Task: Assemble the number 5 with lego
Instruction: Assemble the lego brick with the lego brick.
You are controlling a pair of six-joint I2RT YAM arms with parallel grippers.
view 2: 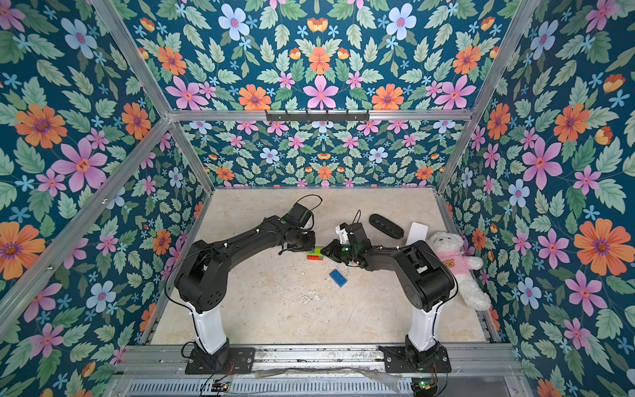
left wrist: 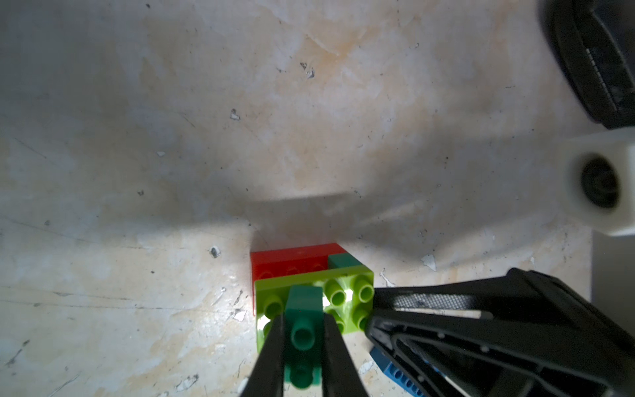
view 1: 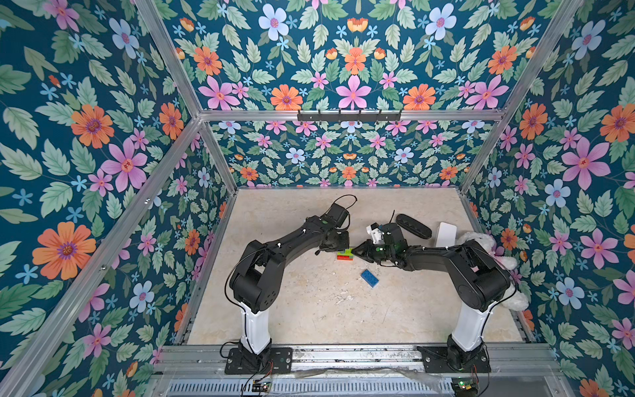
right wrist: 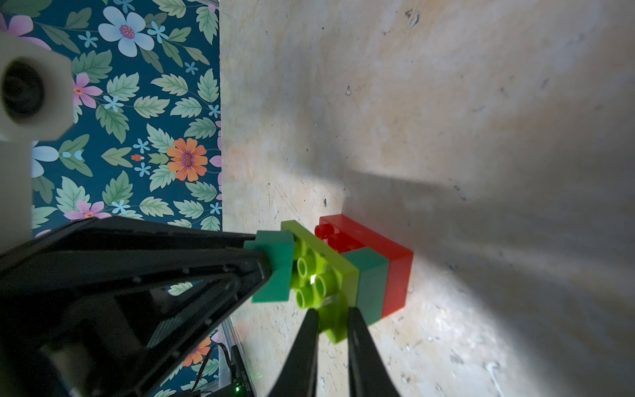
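Although the print on a circuit board (right wrist: 242, 381) by the near edge is too small to read, the bricks show clearly. Nearest the arm bases, a loose blue brick (view 1: 369, 278) rests flat on the table (view 1: 309, 309), apart from the rest. Just beyond it stands the partly built number 5 (view 1: 344, 254): a red brick (right wrist: 378, 240) on the table, a dark green brick (right wrist: 371, 282) on one end of it, and a lime-green brick (right wrist: 330, 261) across the top. The right gripper (right wrist: 331, 314) is clamped narrowly on the end of the lime-green brick. The left gripper (left wrist: 302, 319) pinches a second dark green brick (left wrist: 304, 302) against its studs (whether it is seated, I cannot tell). Farther back lie a black case (view 1: 413, 225), a white card (view 1: 445, 234) and a teddy bear (view 2: 453, 264) in a pink top.
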